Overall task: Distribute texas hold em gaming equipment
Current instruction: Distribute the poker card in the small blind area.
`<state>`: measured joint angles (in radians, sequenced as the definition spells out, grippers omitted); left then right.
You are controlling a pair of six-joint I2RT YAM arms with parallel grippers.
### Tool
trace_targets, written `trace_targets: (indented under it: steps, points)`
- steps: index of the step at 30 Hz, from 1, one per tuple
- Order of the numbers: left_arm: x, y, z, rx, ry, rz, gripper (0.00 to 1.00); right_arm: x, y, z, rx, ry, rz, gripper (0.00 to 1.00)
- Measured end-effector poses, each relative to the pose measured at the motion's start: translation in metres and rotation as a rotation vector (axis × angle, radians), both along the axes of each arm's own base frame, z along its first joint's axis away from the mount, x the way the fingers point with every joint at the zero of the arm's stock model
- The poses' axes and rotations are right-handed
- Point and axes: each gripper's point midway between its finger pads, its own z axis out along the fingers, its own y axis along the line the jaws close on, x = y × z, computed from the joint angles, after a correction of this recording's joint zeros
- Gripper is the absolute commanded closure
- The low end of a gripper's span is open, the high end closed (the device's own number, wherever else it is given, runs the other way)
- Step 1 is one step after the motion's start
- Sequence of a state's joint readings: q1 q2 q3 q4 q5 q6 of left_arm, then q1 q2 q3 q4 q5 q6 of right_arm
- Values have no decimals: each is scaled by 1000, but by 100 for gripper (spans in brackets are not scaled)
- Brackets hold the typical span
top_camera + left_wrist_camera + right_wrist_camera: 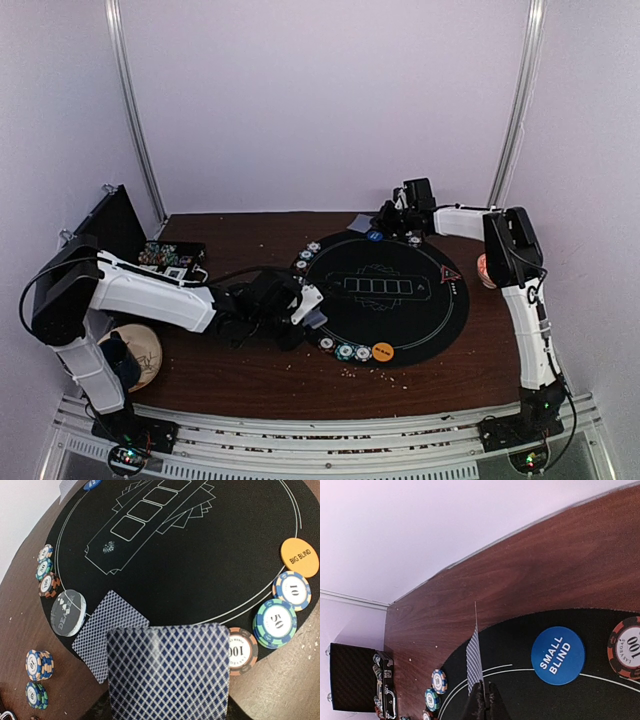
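We judge the job partway: chips (275, 622), a blue disc (557, 655) and an orange disc (299, 556) ring the mat (420, 322), and 1 laid card (107, 630) lies at its near-left edge. The left gripper (308, 312) clamps a spare card (167, 675) over that edge. The right gripper (482, 702) pinches a far card (474, 662) at the far rim. Neither is down yet.

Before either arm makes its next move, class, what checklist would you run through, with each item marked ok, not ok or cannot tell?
1. Right gripper shut on single blue diamond-backed card: ok.
2. Round black mat bare between that card and blue round Small Blind disc: ok.
3. Left gripper holding the blue diamond-backed card stack: ok, fingers hidden behind it.
4. One loose card lying face down beside clear round Dealer button: ok.
5. Second card dealt at that seat: cannot tell; the stack blocks part of it.
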<state>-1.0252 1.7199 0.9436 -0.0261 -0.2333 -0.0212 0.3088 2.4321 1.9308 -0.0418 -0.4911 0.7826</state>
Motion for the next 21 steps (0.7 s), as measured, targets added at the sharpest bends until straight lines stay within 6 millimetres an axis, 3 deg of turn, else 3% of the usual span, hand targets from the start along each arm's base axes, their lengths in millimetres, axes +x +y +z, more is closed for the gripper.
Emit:
trace_targets:
  steps: [5,9,14,21]
  points:
    - [0,1,-5,8,6,2,87,-9,6,-33,-17,85,10,100]
    - [1,1,-4,7,6,3,87,-18,12,-44,-27,118,26,100]
    - [1,1,-4,7,6,3,87,-31,13,-64,-50,164,36,92]
    - [1,1,-4,7,6,3,87,-32,14,-64,-54,158,40,91]
